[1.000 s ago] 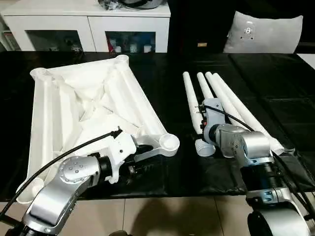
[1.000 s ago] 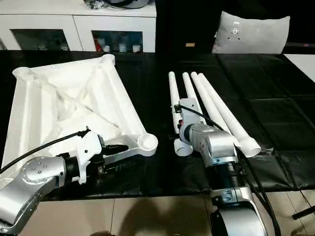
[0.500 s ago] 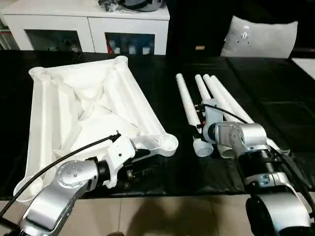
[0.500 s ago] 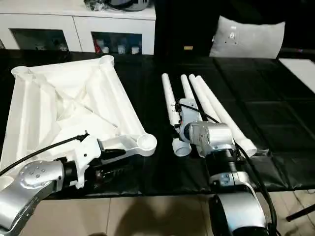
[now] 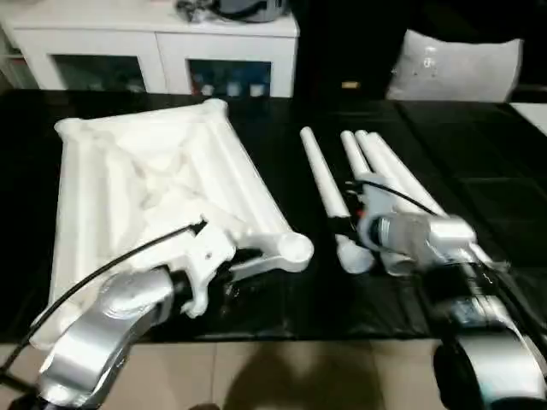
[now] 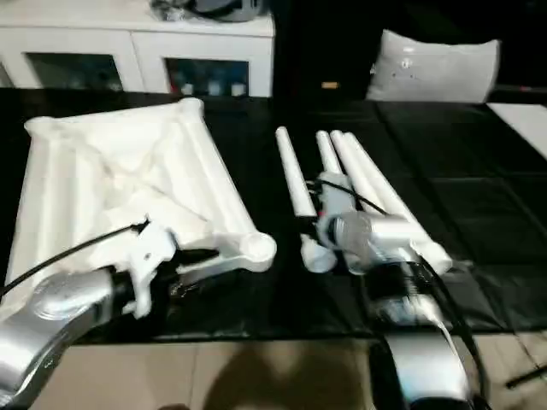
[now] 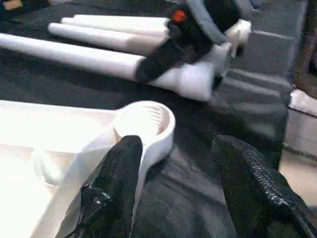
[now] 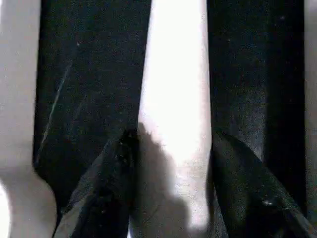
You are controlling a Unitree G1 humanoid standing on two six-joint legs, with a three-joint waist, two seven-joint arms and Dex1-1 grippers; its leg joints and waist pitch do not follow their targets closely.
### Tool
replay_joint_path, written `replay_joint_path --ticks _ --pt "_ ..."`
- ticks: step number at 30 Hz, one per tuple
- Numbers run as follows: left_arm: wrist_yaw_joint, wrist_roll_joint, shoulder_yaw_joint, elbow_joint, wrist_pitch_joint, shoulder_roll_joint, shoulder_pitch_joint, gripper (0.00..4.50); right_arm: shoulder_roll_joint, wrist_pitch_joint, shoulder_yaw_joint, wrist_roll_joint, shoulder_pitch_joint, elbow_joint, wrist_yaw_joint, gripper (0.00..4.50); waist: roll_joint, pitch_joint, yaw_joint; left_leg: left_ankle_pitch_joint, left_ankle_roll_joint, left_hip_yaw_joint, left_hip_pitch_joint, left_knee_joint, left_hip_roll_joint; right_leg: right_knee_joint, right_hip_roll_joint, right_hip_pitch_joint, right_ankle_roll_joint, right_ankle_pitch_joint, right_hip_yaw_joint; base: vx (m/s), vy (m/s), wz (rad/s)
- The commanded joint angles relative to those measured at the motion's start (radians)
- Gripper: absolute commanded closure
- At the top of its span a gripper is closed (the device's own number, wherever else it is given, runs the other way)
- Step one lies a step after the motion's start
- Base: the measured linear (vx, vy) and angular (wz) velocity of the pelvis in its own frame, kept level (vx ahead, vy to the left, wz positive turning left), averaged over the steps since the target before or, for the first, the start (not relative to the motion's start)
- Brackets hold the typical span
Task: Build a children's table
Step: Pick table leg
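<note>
Closing on a leg (image 8: 173, 99) beside the tabletop (image 5: 145, 179), your right pincer (image 8: 171, 163) now clamps it, ready to lift.

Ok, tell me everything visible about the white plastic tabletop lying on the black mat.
The white plastic rectangular tabletop lies upside down on the black mat, left of the white tubular legs. Its underside faces up, showing raised side rails and diagonal ribs. Round sockets sit at the corners; the near right socket is open and empty. The left gripper straddles that corner, one black finger against the socket's wall, the other beyond the rim over the mat.
</note>
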Motion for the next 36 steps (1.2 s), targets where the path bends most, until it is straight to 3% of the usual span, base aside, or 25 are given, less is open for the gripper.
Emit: replay_joint_path --ticks 1,2,5,6,7,9,11,12,13,15,17,19,20,21,23,24,25,26,27,31,32,33,34,35,36 --pt "0.017 -0.015 0.007 -0.010 0.027 -0.008 -0.007 1.86 -0.009 0.020 -0.016 0.001 0.062 -0.025 -0.005 2.61 0.020 -0.046 0.000 -0.167 -0.059 -0.010 0.008 -0.079 0.051 -0.082 -0.066 0.039 -0.197 -0.019 0.041 0.000 0.000 0.00" --pt "0.018 -0.014 0.006 -0.011 0.028 -0.008 -0.008 1.86 -0.010 0.018 -0.017 0.000 0.063 -0.026 -0.006 2.62 0.031 -0.046 0.000 -0.175 -0.063 -0.013 0.009 -0.080 0.052 -0.080 -0.065 0.038 -0.198 -0.024 0.039 0.000 0.000 0.00" --pt "0.030 0.009 -0.005 0.010 0.012 -0.017 -0.023 1.86 0.003 -0.027 -0.071 0.031 0.090 -0.084 -0.013 2.64 0.025 -0.044 -0.001 -0.191 -0.055 -0.013 0.007 -0.081 0.051 -0.085 -0.066 0.038 -0.202 -0.058 0.041 0.000 0.000 0.00" --pt "0.036 0.019 -0.007 0.016 0.004 -0.016 -0.024 1.69 0.014 -0.059 -0.085 0.040 0.102 -0.107 -0.014 2.64 0.030 -0.045 -0.001 -0.192 -0.052 -0.013 0.008 -0.080 0.050 -0.085 -0.067 0.037 -0.204 -0.075 0.040 0.000 0.000 0.00" --pt "0.058 0.031 0.001 0.031 -0.006 -0.024 -0.033 1.59 0.034 -0.140 -0.101 0.051 0.132 -0.161 -0.010 2.64 0.028 -0.045 0.000 -0.188 -0.047 -0.012 0.006 -0.080 0.050 -0.088 -0.067 0.038 -0.199 -0.074 0.042 0.000 0.000 0.00" --pt "0.087 0.022 0.038 0.054 -0.017 -0.047 -0.049 1.52 0.057 -0.199 -0.112 0.067 0.166 -0.235 -0.010 2.64 0.044 -0.051 0.001 -0.159 -0.045 -0.014 0.006 -0.076 0.051 -0.081 -0.066 0.038 -0.194 -0.014 0.040 0.000 0.000 0.00" --pt "0.145 -0.016 0.114 0.070 -0.016 -0.097 -0.075 1.34 0.083 -0.178 -0.152 0.116 0.180 -0.304 -0.006 2.64 0.052 -0.050 -0.006 -0.147 -0.037 -0.013 0.004 -0.074 0.048 -0.083 -0.061 0.041 -0.205 0.040 0.039 0.000 0.000 0.00" --pt "0.172 -0.045 0.154 0.075 -0.006 -0.124 -0.096 1.20 0.093 -0.179 -0.180 0.158 0.184 -0.344 0.020 2.64 0.044 -0.055 -0.002 -0.109 -0.024 -0.015 -0.003 -0.071 0.045 -0.075 -0.063 0.052 -0.220 0.078 0.038 0.000 0.000 0.00" --pt "0.186 -0.077 0.187 0.092 -0.003 -0.149 -0.124 1.13 0.098 -0.217 -0.205 0.207 0.186 -0.372 0.076 2.64 0.052 -0.054 0.002 -0.091 -0.006 -0.012 -0.004 -0.064 0.043 -0.075 -0.066 0.049 -0.233 0.092 0.040 0.000 0.000 0.00" --pt "0.191 -0.094 0.203 0.104 -0.002 -0.162 -0.135 1.07 0.108 -0.243 -0.216 0.237 0.201 -0.396 0.114 2.65 0.062 -0.051 0.005 -0.070 0.013 -0.012 -0.010 -0.064 0.041 -0.076 -0.065 0.048 -0.232 0.079 0.038 0.000 0.000 0.00" --pt "0.170 -0.171 0.234 0.112 0.027 -0.191 -0.180 0.78 0.121 -0.257 -0.221 0.313 0.231 -0.446 0.207 2.65 0.057 -0.051 0.002 -0.068 0.023 -0.009 -0.009 -0.062 0.042 -0.077 -0.064 0.048 -0.227 0.072 0.039 0.000 0.000 0.00" --pt "0.159 -0.219 0.248 0.116 0.047 -0.215 -0.210 0.67 0.127 -0.274 -0.225 0.365 0.248 -0.464 0.274 2.65 0.063 -0.053 0.007 -0.049 0.038 -0.012 -0.009 -0.062 0.047 -0.074 -0.064 0.047 -0.232 0.082 0.036 0.000 0.000 0.00" --pt "0.159 -0.230 0.252 0.118 0.053 -0.222 -0.218 0.65 0.129 -0.274 -0.228 0.380 0.251 -0.465 0.289 2.65 0.090 -0.054 0.009 -0.050 0.035 -0.015 -0.007 -0.060 0.047 -0.069 -0.065 0.044 -0.236 0.086 0.034 0.000 0.000 0.00" --pt "0.159 -0.267 0.271 0.137 0.074 -0.248 -0.256 0.53 0.127 -0.273 -0.221 0.412 0.257 -0.463 0.349 2.66 0.104 -0.055 0.007 -0.071 0.029 -0.017 -0.005 -0.057 0.045 -0.070 -0.064 0.046 -0.253 0.094 0.032 0.000 0.000 0.00" --pt "0.156 -0.301 0.288 0.168 0.089 -0.273 -0.293 0.21 0.121 -0.287 -0.209 0.411 0.255 -0.459 0.380 2.66 0.100 -0.050 0.000 -0.097 0.026 -0.014 -0.004 -0.058 0.046 -0.083 -0.060 0.044 -0.256 0.081 0.030 0.000 0.000 0.00" --pt "0.150 -0.316 0.295 0.202 0.092 -0.288 -0.325 0.17 0.120 -0.294 -0.209 0.420 0.247 -0.457 0.393 2.66 0.117 -0.053 0.006 -0.077 0.032 -0.016 -0.007 -0.052 0.039 -0.076 -0.064 0.048 -0.256 0.071 0.030 0.000 0.000 0.00" --pt "0.148 -0.318 0.296 0.216 0.091 -0.292 -0.338 0.17 0.122 -0.296 -0.214 0.429 0.242 -0.457 0.396 2.66 0.110 -0.052 0.004 -0.080 0.040 -0.014 -0.007 -0.053 0.039 -0.084 -0.064 0.046 -0.252 0.048 0.031 0.000 0.000 0.00" --pt "0.140 -0.325 0.294 0.231 0.090 -0.298 -0.353 0.08 0.128 -0.293 -0.223 0.455 0.244 -0.475 0.406 2.66 0.132 -0.055 0.009 -0.061 0.045 -0.018 -0.010 -0.049 0.039 -0.079 -0.069 0.050 -0.244 0.018 0.031 0.000 0.000 0.00" --pt "0.133 -0.334 0.291 0.244 0.091 -0.305 -0.368 0.00 0.133 -0.290 -0.231 0.482 0.245 -0.493 0.416 2.66 0.127 -0.055 0.008 -0.043 0.058 -0.015 -0.012 -0.047 0.038 -0.085 -0.068 0.050 -0.233 0.014 0.032 0.000 0.000 0.00" --pt "0.149 -0.413 0.333 0.292 0.103 -0.357 -0.427 0.00 0.138 -0.304 -0.237 0.525 0.262 -0.518 0.436 2.66 0.141 -0.063 0.008 0.021 0.081 -0.017 -0.017 -0.039 0.038 -0.079 -0.067 0.050 -0.218 0.058 0.025 0.000 0.000 0.00" --pt "0.165 -0.444 0.358 0.325 0.112 -0.384 -0.454 0.00 0.134 -0.307 -0.220 0.534 0.283 -0.536 0.471 2.66 0.139 -0.065 0.009 0.033 0.090 -0.017 -0.020 -0.037 0.036 -0.077 -0.066 0.051 -0.219 0.078 0.025 0.000 0.000 0.00" --pt "0.170 -0.449 0.362 0.343 0.111 -0.398 -0.462 0.00 0.134 -0.296 -0.213 0.548 0.296 -0.547 0.490 2.66 0.120 -0.065 0.008 0.032 0.098 -0.014 -0.022 -0.037 0.035 -0.081 -0.065 0.052 -0.220 0.082 0.024 0.000 0.000 0.00" --pt "0.172 -0.450 0.361 0.363 0.113 -0.413 -0.469 0.00 0.134 -0.280 -0.205 0.566 0.312 -0.559 0.511 2.66 0.135 -0.067 0.012 0.036 0.106 -0.019 -0.021 -0.036 0.038 -0.076 -0.070 0.052 -0.222 0.076 0.022 0.000 0.000 0.00" --pt "0.172 -0.450 0.361 0.363 0.113 -0.413 -0.469 0.00 0.134 -0.280 -0.205 0.566 0.312 -0.559 0.511 2.66 0.115 -0.063 0.006 0.036 0.115 -0.015 -0.026 -0.038 0.036 -0.083 -0.066 0.053 -0.216 0.071 0.022 0.000 0.000 0.00" --pt "0.170 -0.456 0.357 0.367 0.116 -0.429 -0.461 0.00 0.131 -0.253 -0.186 0.581 0.327 -0.582 0.527 2.66 0.127 -0.066 0.007 0.050 0.130 -0.019 -0.024 -0.036 0.040 -0.080 -0.070 0.052 -0.213 0.060 0.020 0.000 0.000 0.00"
